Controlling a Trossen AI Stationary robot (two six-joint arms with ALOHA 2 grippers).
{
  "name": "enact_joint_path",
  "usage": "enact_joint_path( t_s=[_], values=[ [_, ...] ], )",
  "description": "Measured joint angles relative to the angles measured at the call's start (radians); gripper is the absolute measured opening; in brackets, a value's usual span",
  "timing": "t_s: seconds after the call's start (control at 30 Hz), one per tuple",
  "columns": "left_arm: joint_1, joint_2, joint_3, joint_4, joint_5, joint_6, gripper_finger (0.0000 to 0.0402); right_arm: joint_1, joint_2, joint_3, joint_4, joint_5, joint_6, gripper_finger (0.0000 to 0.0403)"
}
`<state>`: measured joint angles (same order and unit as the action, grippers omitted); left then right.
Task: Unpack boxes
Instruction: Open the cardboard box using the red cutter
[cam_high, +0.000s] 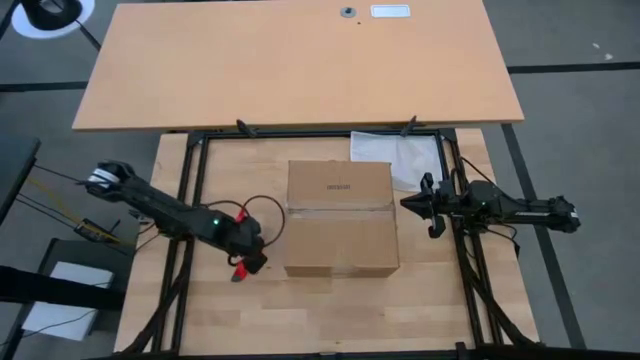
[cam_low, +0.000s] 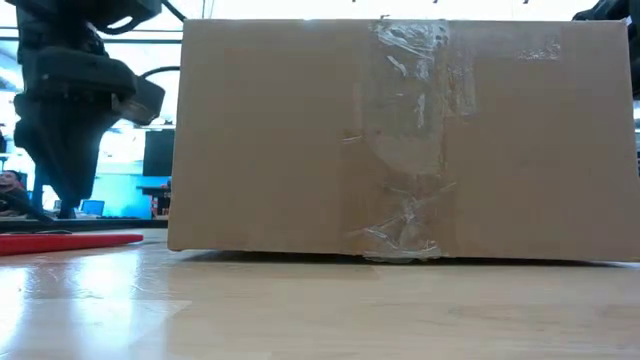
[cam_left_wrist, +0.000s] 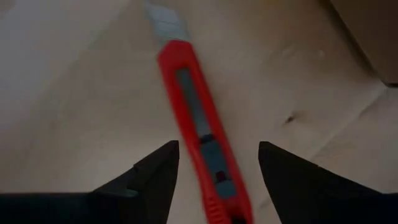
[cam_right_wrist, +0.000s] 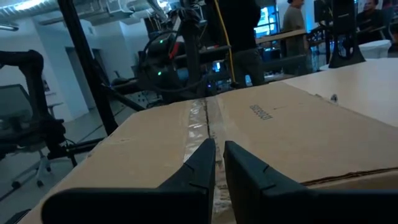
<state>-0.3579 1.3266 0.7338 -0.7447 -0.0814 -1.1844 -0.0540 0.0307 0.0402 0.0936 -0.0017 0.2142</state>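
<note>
Cardboard fills the near middle of the table (cam_high: 330, 310): the carton (cam_high: 340, 218) sits closed, flaps down, clear tape running across its top seam and down its near face. Nothing has been taken out yet, so unpacking appears barely begun; the seam looks uncut, and slitting it, folding back the flaps and lifting out the contents are all left.

Just left of the carton, the left pincer (cam_high: 248, 262) hovers low with its fingers (cam_left_wrist: 155, 171) spread, the red box cutter (cam_left_wrist: 199, 124) lying flat on the wood between them, blade out, not pinched. On the right, the right pincer (cam_high: 428, 210) hangs at the carton's right edge, fingers pressed almost together on nothing, pointing along the taped seam.

Farther back, beyond the carton's right corner, a clear plastic bag (cam_high: 395, 160) lies on the pale wood. Past the dark frame stands a second, bare table. Beyond are screens, cables, office chairs and a few people standing.
</note>
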Motion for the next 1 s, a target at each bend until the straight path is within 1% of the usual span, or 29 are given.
enact_joint_path(
  t_s=[0.13,0.3,0.6,0.77,0.87,1.0],
  values=[
    [-0.018,0.048,0.000,0.042,0.002,-0.001,0.0232,0.000,0.000,0.000,0.002,0.000,0.000,0.0041],
    [-0.019,0.094,-0.008,0.040,0.005,-0.002,0.0232,0.000,0.000,0.000,0.002,0.000,0.000,0.0041],
    [-0.018,0.093,-0.111,0.143,0.028,-0.051,0.0232,0.000,0.000,0.000,0.009,0.000,0.000,0.0041],
    [-0.018,0.093,-0.120,0.158,0.013,-0.040,0.0230,0.000,0.000,0.000,0.010,0.000,0.000,0.0041],
    [-0.019,0.094,-0.121,0.153,0.007,-0.027,0.0214,0.000,0.000,0.000,0.010,0.000,0.000,0.0041],
    [-0.019,0.095,-0.123,0.138,0.008,-0.023,0.0170,0.000,0.000,0.000,0.010,0.000,0.000,0.0041]
  ],
)
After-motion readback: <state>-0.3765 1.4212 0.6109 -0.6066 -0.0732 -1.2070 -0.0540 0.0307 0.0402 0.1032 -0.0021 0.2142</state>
